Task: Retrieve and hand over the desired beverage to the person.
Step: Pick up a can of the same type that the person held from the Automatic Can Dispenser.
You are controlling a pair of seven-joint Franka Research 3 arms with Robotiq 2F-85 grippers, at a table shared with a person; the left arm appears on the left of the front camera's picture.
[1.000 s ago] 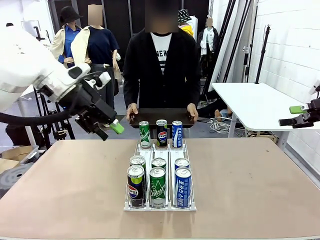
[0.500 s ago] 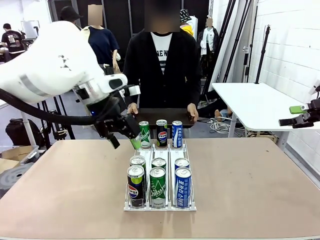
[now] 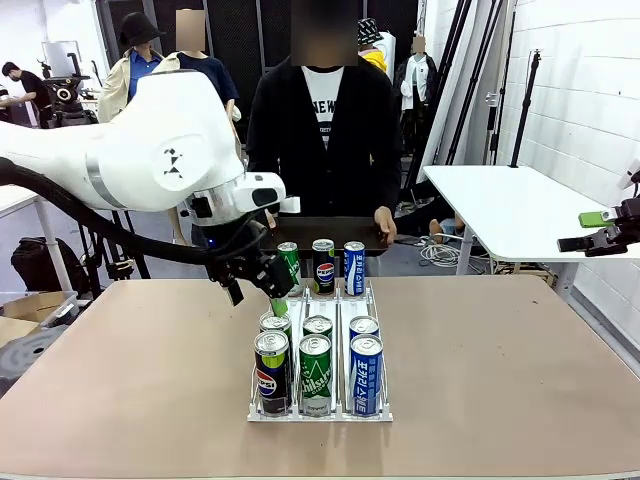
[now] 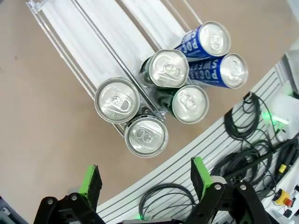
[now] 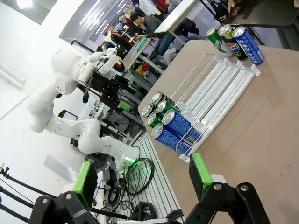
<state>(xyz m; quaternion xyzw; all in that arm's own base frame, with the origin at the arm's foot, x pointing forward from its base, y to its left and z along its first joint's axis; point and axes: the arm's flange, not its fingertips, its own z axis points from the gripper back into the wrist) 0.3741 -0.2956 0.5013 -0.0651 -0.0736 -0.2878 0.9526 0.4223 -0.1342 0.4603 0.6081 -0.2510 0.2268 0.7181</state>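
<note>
Front view, biggest first. Brown table [image 3: 500, 380] runs the full width. The person [image 3: 322, 140] stands at its far side, middle, one hand [image 3: 384, 222] on a black tray [image 3: 330, 232] held at the table's far edge.

Left arm [image 3: 150, 155] comes in from the left and reaches to the middle. Its left gripper [image 3: 255, 298] hangs over the left lane of the clear rack [image 3: 335, 300], fingers pointing down. Fingers spread fully apart, nothing held. One green pad sits just above the second can in that lane; I cannot tell whether it touches.

Rack lies mid-table with three lanes running from me toward the person. Cans stand in two groups. At the far end: green can [image 3: 289, 262], partly behind the gripper, black can [image 3: 323, 265], blue can [image 3: 354, 267]. At the near end are six cans, two deep: a black one [image 3: 271, 372] in front on the left, a green one [image 3: 315, 375] in the middle, a blue one [image 3: 366, 374] on the right. I cannot tell which drink is wanted.

Right gripper [image 3: 580, 231] sits at the right edge, off the table, well apart from the rack.

Left wrist view: gripper [image 4: 145, 179] looks down on the six near can tops, with the pads wide apart and nothing between them.

Right wrist view: gripper [image 5: 142, 179] is wide open and empty, with the rack far ahead.
</note>
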